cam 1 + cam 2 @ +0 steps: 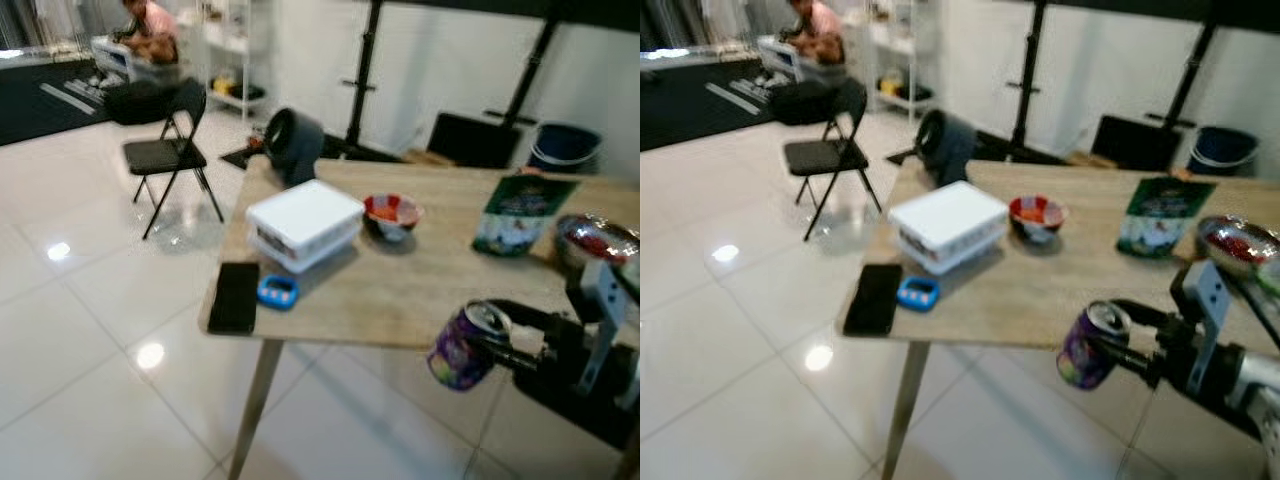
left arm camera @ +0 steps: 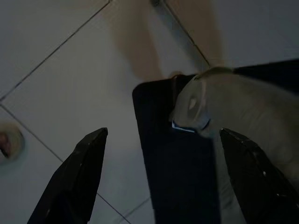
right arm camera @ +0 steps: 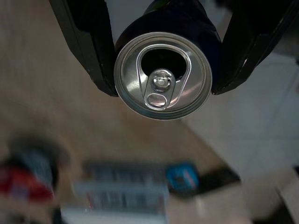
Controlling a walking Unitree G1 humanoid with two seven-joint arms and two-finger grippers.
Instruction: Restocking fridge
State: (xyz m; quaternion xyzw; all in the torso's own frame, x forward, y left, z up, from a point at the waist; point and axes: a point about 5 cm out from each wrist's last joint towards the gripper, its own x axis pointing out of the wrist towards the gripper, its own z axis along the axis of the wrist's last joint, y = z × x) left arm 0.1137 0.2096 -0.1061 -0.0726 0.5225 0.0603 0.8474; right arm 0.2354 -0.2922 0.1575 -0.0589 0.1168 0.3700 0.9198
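Observation:
My right gripper [image 1: 478,345] is shut on a purple drink can [image 1: 462,347], held tilted on its side just off the near edge of the wooden table [image 1: 420,290]. In the right wrist view the can [image 3: 161,74] shows its opened silver top between my two black fingers [image 3: 84,42]. My left gripper [image 2: 163,177] hangs open over the tiled floor, beside a dark flat object. On the table stand a white lidded box [image 1: 303,222], a red bowl [image 1: 392,213], a green snack bag [image 1: 520,212] and a foil-covered bowl [image 1: 595,243].
A black phone [image 1: 235,296] and a small blue gadget [image 1: 277,291] lie near the table's left corner. A dark round fan [image 1: 291,142] sits at its far corner. A folding chair [image 1: 170,155] and a seated person [image 1: 145,30] are beyond, on white tiles.

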